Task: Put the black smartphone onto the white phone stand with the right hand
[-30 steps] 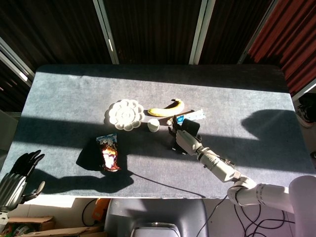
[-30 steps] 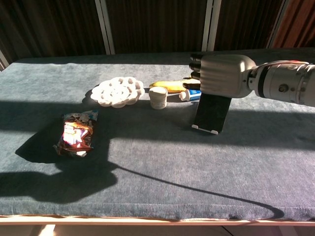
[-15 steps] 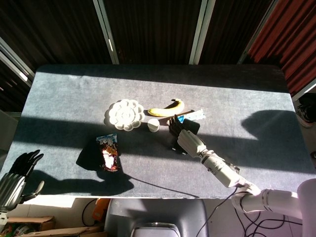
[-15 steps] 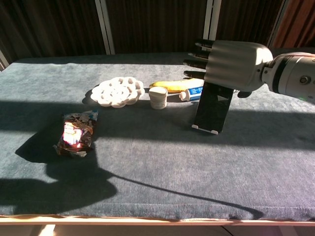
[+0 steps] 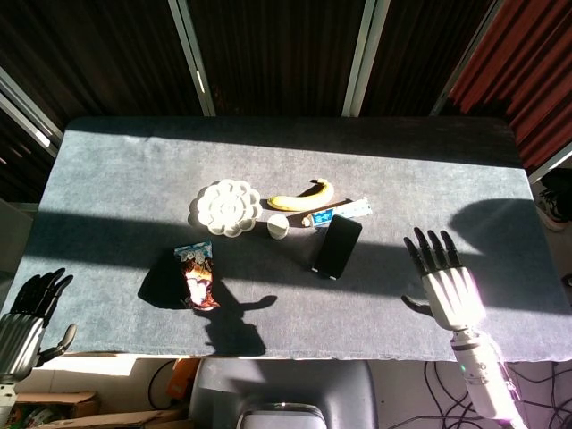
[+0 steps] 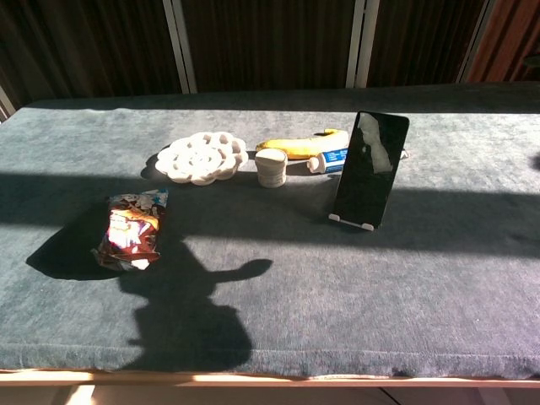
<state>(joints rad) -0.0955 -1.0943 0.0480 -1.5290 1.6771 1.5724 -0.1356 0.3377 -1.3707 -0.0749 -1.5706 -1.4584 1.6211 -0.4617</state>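
phone: black smartphone [image 6: 369, 168] stands upright, tilted back, its lower edge seated in the lip of the white phone stand [image 6: 353, 222]; nothing touches it. The chest view shows the whole dark screen.
stand: only the white front lip is visible below the phone; the rest is hidden behind it. Sits on the table [image 6: 439, 270] just in front of the tube.
right hand: right hand [image 5: 447, 284] is off the phone, holding nothing, fingers spread and pointing away, near the table's near right edge, well apart from the stand. Not visible in the chest view.
change: half a second ago this hand was over the top of the phone; now it has withdrawn to the right and the phone stays put by itself.
meaning: placement looks done; the phone has not tipped on release. Judged: only retreat to rest remains.
left hand: left hand [image 5: 27, 317] at the near left corner beside the table, dark fingers loosely apart, holding nothing.
neighbours: banana [image 6: 299, 145] and small tube [image 6: 327, 160] lie just behind the stand; small white jar [image 6: 272, 167] to its left; white flower-shaped dish [image 6: 202, 157] further left; snack packet [image 6: 129, 229] well apart, near left.
risk: low; the stand's neighbours are close but not touching the phone.
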